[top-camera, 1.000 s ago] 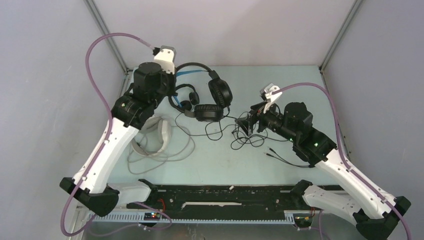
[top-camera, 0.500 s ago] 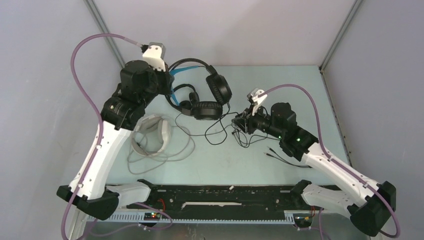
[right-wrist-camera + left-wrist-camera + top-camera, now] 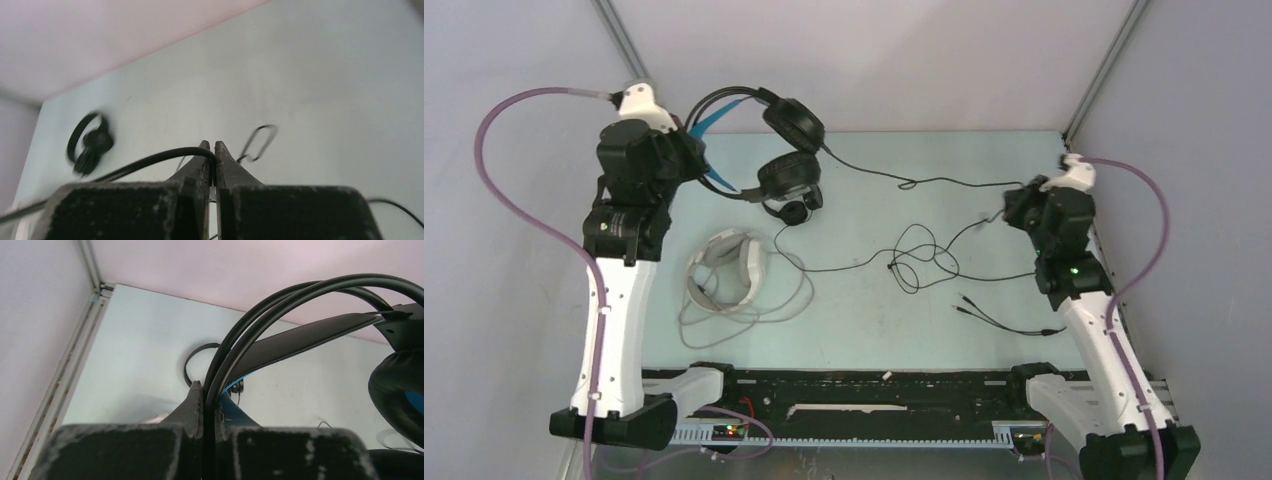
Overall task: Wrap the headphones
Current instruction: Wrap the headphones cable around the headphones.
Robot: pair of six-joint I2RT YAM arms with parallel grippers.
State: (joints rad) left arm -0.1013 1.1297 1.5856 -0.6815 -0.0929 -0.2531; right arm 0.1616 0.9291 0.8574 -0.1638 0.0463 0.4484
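My left gripper [image 3: 692,152] is shut on the black and blue headband of the larger black headphones [image 3: 789,150], which hang lifted at the back left, ear cups dangling to the right. In the left wrist view the fingers [image 3: 196,402] pinch the thin black band wires [image 3: 260,305]. Their cable [image 3: 904,183] runs right to my right gripper [image 3: 1012,205], which is shut on it; the right wrist view shows the cable [image 3: 150,162] bent over between the fingertips. Small all-black headphones [image 3: 796,208] lie under the lifted pair. White headphones [image 3: 729,265] lie at the left.
A loose black cable tangle [image 3: 924,262] lies mid-table, with plug ends [image 3: 969,305] toward the right front. The white pair's grey cord [image 3: 744,310] loops near the left front. Enclosure walls and corner posts [image 3: 629,60] stand close behind the left arm.
The left arm has risen and swung left, lifting the blue-banded headphones a little higher. The right gripper has shut on the cable and drawn it right, stretching it out.
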